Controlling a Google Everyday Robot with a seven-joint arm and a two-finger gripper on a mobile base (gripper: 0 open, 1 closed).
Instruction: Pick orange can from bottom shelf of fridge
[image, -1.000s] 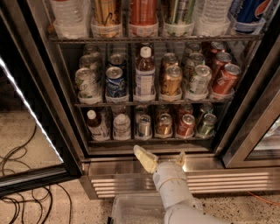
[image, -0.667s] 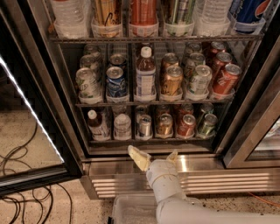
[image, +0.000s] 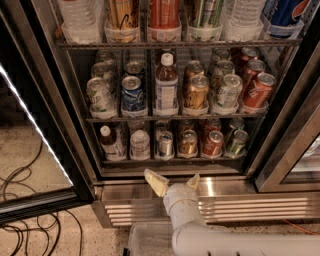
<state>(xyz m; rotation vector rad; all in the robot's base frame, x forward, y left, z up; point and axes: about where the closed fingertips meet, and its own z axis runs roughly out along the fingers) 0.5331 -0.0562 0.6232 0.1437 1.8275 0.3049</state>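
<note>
Our gripper (image: 175, 182) sits low in front of the fridge (image: 75, 130), fingers spread open w/ nothing btwn them.
Left of the gripper we see speckled floor (image: 35, 160) w/ cables (image: 20, 232); just behind it, the ribbed steel base panel (image: 250, 206). Above it is the bottom shelf (image: 175, 160), front edge open to us. The orange can (image: 212, 144) stands up-right of the gripper, front row, btwn gold-brown can (image: 188, 143) & green can (image: 236, 143), well apart from it.

At left, black cables (image: 25, 235) loop over the speckled floor (image: 90, 240). A clear plastic bin (image: 147, 241) sits at the bottom edge, just below my fingers (image: 156, 182), which are spread apart. Higher up, a white-capped bottle (image: 166, 87) stands between a blue can (image: 132, 94) and a gold-brown can (image: 196, 92).
</note>
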